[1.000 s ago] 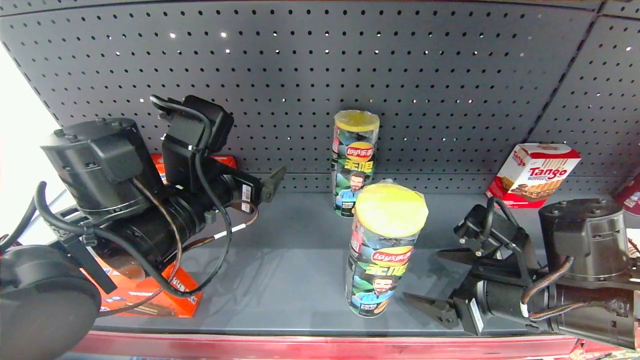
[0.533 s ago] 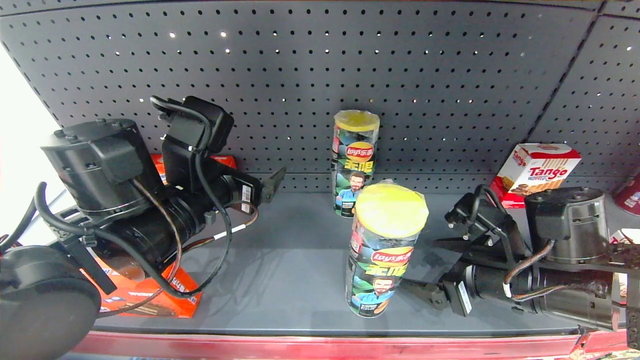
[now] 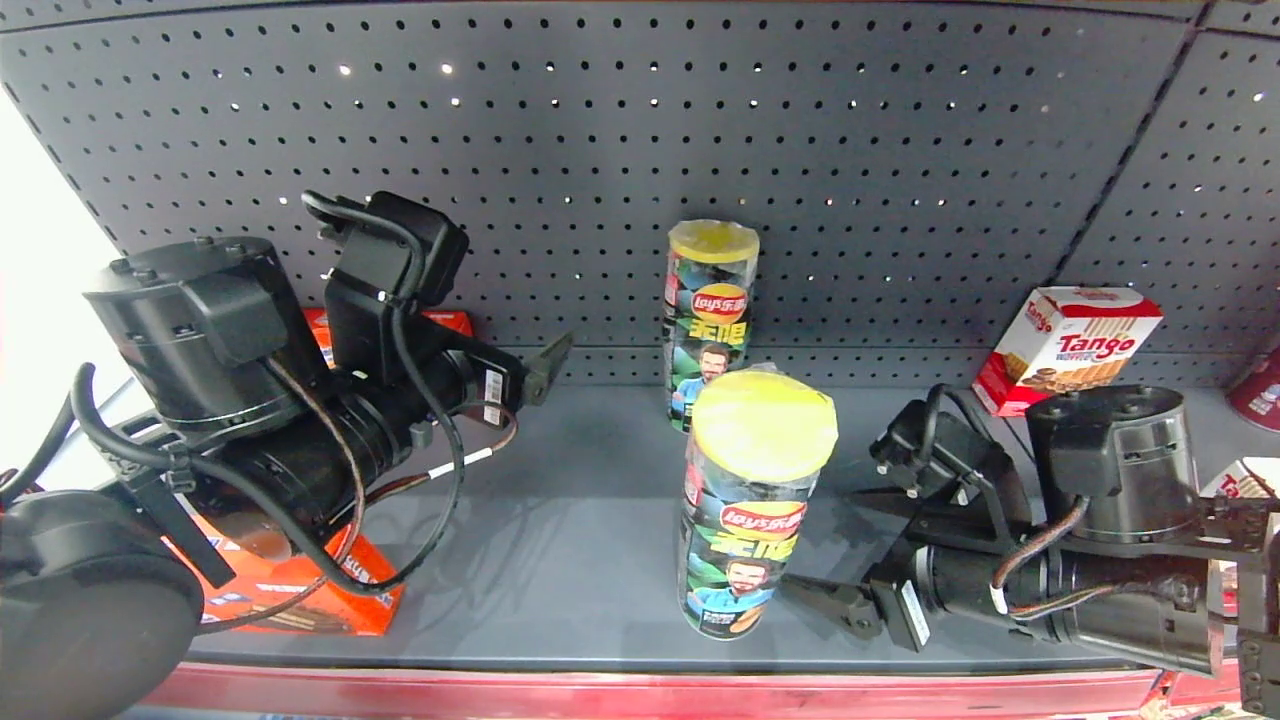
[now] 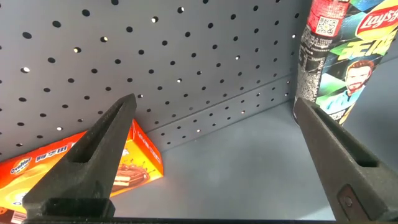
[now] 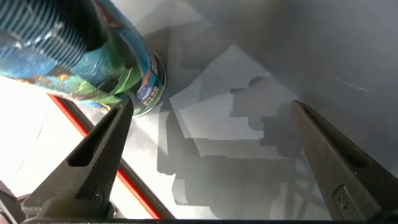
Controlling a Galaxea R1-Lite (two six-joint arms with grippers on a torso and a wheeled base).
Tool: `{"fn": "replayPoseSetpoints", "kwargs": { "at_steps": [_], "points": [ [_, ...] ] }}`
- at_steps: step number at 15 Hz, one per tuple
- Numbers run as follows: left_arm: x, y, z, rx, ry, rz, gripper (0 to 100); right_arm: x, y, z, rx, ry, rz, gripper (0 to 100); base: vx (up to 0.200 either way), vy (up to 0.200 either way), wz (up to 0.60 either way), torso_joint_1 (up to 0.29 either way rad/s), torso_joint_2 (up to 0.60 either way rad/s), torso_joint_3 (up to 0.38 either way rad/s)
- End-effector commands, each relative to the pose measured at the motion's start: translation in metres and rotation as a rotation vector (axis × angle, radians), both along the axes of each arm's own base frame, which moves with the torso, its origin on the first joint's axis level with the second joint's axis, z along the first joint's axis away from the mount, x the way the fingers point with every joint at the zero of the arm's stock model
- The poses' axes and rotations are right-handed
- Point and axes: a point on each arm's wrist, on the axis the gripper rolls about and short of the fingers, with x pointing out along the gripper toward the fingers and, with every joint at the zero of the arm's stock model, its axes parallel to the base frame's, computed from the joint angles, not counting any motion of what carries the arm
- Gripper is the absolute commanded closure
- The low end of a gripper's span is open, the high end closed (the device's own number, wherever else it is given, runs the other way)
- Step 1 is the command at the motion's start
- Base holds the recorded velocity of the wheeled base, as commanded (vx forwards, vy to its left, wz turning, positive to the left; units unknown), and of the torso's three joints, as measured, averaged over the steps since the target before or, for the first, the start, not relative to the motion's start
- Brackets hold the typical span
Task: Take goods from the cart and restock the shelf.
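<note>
Two tall chip cans with yellow lids stand on the grey shelf (image 3: 560, 540). The back can (image 3: 710, 325) is near the pegboard; it also appears as the back can (image 4: 339, 56) in the left wrist view. The front can (image 3: 752, 510) stands upright near the shelf's front edge. My right gripper (image 3: 850, 555) is open just right of it, lower finger (image 3: 830, 603) against the can's base. In the right wrist view, the front can (image 5: 93, 56) lies beside one finger, outside the right gripper (image 5: 211, 107). My left gripper (image 4: 214, 104) hangs open at the shelf's left, holding nothing.
An orange snack box (image 3: 300, 595) lies under the left arm, another orange box (image 4: 74, 174) against the pegboard. A wafer box (image 3: 1070, 345) leans at the back right, a red container (image 3: 1262, 392) at the right edge. A red lip (image 3: 640, 692) runs along the shelf front.
My right arm has moved left across the shelf. Its lower finger reached the front can, which shifted a little to the left. The left arm stayed still.
</note>
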Motion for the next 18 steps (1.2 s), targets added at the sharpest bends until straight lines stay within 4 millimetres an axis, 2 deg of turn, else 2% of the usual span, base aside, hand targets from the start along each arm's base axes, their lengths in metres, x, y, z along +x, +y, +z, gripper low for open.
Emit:
{"fn": "replayPoseSetpoints", "kwargs": {
  "at_steps": [1,18],
  "points": [
    [0.000,0.000,0.000,0.001,0.001,0.000,0,0.000,-0.002,0.000,0.001,-0.001,-0.006,0,0.000,0.000,0.00,0.000,0.00,0.000],
    [0.001,0.000,0.000,0.000,0.000,0.002,0,0.005,0.009,-0.001,0.006,-0.010,0.012,0,0.000,0.000,0.00,0.000,0.00,0.000]
  ]
}}
